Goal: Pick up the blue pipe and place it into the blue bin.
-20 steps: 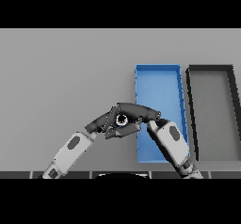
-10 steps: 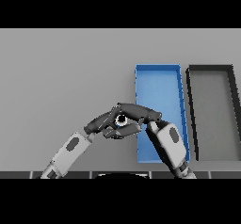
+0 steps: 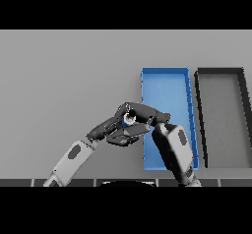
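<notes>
The blue pipe (image 3: pixel 129 120) shows its ring-shaped end facing up, just left of the blue bin (image 3: pixel 165 84). It is held between my two hands. My left hand (image 3: pixel 112 131) comes in from the lower left, its fingers curled under and around the pipe. My right hand (image 3: pixel 147 114) reaches leftward from over the blue bin, its fingers curled over the top of the pipe. Most of the pipe's body is hidden by the hands. I cannot tell whether the pipe is off the table.
A black bin (image 3: pixel 221 111) stands right of the blue bin, close beside it. My right forearm (image 3: pixel 173 149) lies over the near end of the blue bin. The grey table (image 3: pixel 64 80) stretches wide to the left and far side.
Both hands with the pipe stayed almost still, then the pipe and right hand moved slightly farther away. The right forearm has shifted slightly left. The grip looks the same.
</notes>
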Tool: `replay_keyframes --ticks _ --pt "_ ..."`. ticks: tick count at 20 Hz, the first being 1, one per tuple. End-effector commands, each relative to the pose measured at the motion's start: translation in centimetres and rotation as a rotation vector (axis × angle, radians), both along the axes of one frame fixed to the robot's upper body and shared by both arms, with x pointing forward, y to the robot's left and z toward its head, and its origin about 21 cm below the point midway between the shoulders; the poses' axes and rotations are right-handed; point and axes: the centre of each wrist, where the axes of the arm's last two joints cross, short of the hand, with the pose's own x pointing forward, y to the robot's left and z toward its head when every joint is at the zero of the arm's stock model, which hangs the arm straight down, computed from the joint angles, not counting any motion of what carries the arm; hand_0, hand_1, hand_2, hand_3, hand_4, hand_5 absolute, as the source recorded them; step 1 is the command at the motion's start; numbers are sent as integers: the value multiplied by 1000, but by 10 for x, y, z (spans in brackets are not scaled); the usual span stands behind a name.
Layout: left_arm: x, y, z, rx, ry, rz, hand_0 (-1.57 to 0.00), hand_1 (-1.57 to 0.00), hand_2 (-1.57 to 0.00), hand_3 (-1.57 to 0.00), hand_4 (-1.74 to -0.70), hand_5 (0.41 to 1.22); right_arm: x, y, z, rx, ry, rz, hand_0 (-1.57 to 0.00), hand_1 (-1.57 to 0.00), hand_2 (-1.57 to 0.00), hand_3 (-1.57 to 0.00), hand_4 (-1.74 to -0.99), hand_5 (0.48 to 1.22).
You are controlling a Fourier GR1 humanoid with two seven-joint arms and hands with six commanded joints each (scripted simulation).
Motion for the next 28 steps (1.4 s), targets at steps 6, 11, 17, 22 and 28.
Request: replay_keyframes --ticks 6,11,17,22,28 --pt "1 2 0 16 15 -1 -2 -1 -1 0 -865 515 11 -10 50 72 93 18 -1571 -1571 -1571 -1571 -1492 1221" --pt "0 1 1 10 13 -12 0 0 0 1 -867 486 27 -18 108 141 -46 -6 -1571 -1571 -1571 -1571 -1495 1221" --pt "0 4 3 30 6 9 1 1 1 1 -850 484 74 -49 140 170 -53 -308 -1571 -1571 -1571 -1571 -1498 1221" --pt "-2 9 3 41 -11 23 1 1 1 1 -827 467 112 -97 103 74 91 -561 -1571 -1571 -1571 -1571 -1499 1221" --pt "-3 16 4 48 -11 29 1 1 1 1 -828 463 122 -140 33 -46 314 -745 -1571 -1571 -1571 -1571 -1499 1221"
